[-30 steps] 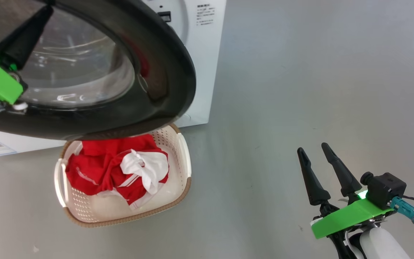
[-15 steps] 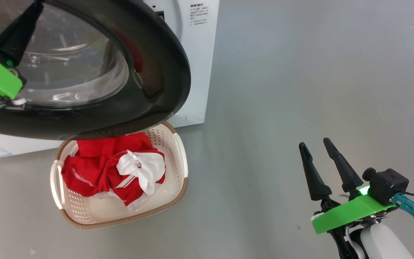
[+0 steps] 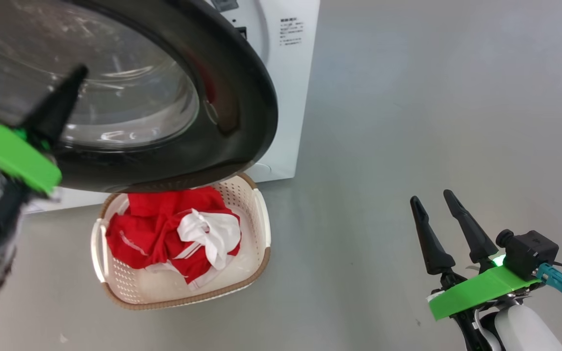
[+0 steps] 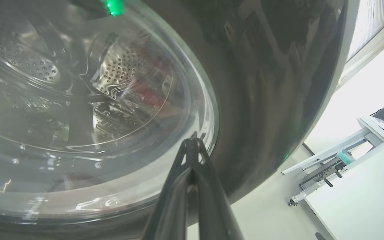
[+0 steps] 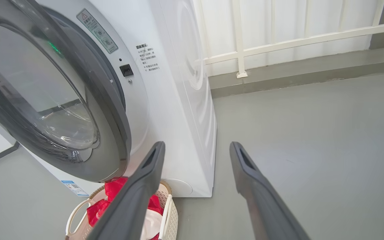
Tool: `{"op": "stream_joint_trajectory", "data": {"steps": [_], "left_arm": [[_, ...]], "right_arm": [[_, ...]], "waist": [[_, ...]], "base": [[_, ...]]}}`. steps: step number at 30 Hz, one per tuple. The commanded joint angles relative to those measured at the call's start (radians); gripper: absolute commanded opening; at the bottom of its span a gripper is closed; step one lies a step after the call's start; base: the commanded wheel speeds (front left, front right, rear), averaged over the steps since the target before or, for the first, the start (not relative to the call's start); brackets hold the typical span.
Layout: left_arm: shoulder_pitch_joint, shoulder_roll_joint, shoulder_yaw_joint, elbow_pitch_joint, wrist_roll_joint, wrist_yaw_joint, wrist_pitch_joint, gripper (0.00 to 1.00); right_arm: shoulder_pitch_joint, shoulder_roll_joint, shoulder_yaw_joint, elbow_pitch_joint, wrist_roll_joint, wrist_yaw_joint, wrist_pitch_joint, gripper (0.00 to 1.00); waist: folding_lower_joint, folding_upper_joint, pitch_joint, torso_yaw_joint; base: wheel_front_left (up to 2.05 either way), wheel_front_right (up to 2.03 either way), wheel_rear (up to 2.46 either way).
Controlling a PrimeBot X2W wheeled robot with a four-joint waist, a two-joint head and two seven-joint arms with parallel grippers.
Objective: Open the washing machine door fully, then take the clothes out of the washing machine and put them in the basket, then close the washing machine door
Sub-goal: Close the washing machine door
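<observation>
**Door ajar, clothes in the basket: the closing push remains**

The white washing machine (image 3: 288,97) stands on the grey floor (image 3: 432,97) and takes up the upper left of the head view. Its door (image 3: 242,126), a broad glossy black ring around a bulging glass window (image 3: 130,102), hangs partly open in front of it and overhangs the basket's far end. In the right wrist view the door's free edge lies near the small dark latch slot (image 5: 126,70) on the machine's front.

Below the door, at lower centre-left of the head view, the cream basket (image 3: 263,229) sits on the floor just in front of the machine. The clothes (image 3: 149,229), red with a white bunch on top, lie heaped inside it. A red smear shows through the glass; I cannot tell whether it is a reflection or a garment.

The left end effector (image 3: 82,70) is clenched with nothing between its fingers, its tip at the edge of the window; contact cannot be confirmed. The right end effector (image 3: 432,197), at lower right, is released and empty.

The door looks rigid, fairly heavy and hinged, with a slick surface a fingertip could slide across. Pushing on the black ring near the free edge, not on the curved glass, should give the best leverage.
</observation>
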Motion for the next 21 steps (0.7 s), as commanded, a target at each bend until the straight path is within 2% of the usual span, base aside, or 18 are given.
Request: {"op": "stream_joint_trajectory", "data": {"steps": [1,5,7,8,10,11,14,21], "left_arm": [[0.007,0.061,0.030,-0.024,-0.009,-0.007,-0.016,0.27],[0.092,0.072,-0.007,-0.048,-0.011,-0.007,-0.075,0.48],[0.132,0.073,-0.027,-0.058,-0.018,-0.007,-0.099,0.52],[0.150,0.074,-0.035,-0.061,-0.021,-0.007,-0.113,0.57],[0.185,0.074,-0.047,-0.071,-0.031,-0.007,-0.141,0.70],[0.202,0.076,-0.053,-0.074,-0.035,-0.007,-0.157,0.83],[0.253,0.077,-0.073,-0.083,-0.042,-0.007,-0.201,0.98],[0.355,0.074,-0.099,-0.083,-0.066,-0.007,-0.291,1.00]], "right_arm": [[0.007,-0.014,0.024,-0.021,-0.007,0.005,-0.006,1.00],[0.023,-0.025,0.024,-0.018,-0.009,0.005,-0.006,1.00],[0.028,-0.031,0.023,-0.017,-0.008,0.005,-0.006,1.00],[0.030,-0.034,0.022,-0.018,-0.008,0.005,-0.006,1.00],[0.032,-0.037,0.024,-0.018,-0.009,0.005,-0.006,1.00],[0.033,-0.039,0.023,-0.019,-0.010,0.005,-0.006,1.00],[0.041,-0.044,0.019,-0.021,-0.010,0.005,-0.006,1.00],[0.060,-0.057,0.017,-0.024,-0.011,0.005,-0.006,1.00]], "waist": [[0.0000,-0.0001,-0.015,0.015],[0.0000,-0.0001,-0.036,0.038],[0.0000,-0.0001,-0.045,0.049],[0.0000,-0.0001,-0.047,0.055],[0.0000,-0.0001,-0.054,0.063],[0.0000,-0.0001,-0.056,0.067],[0.0000,-0.0001,-0.066,0.080],[0.0000,-0.0001,-0.078,0.103]], "base": [[0.00,0.00,0.00],[0.00,0.00,0.00],[0.00,0.00,0.00],[0.00,0.00,0.00],[0.00,0.00,0.00],[0.00,0.00,0.00],[0.00,0.00,0.00],[0.00,0.00,0.00]]}}
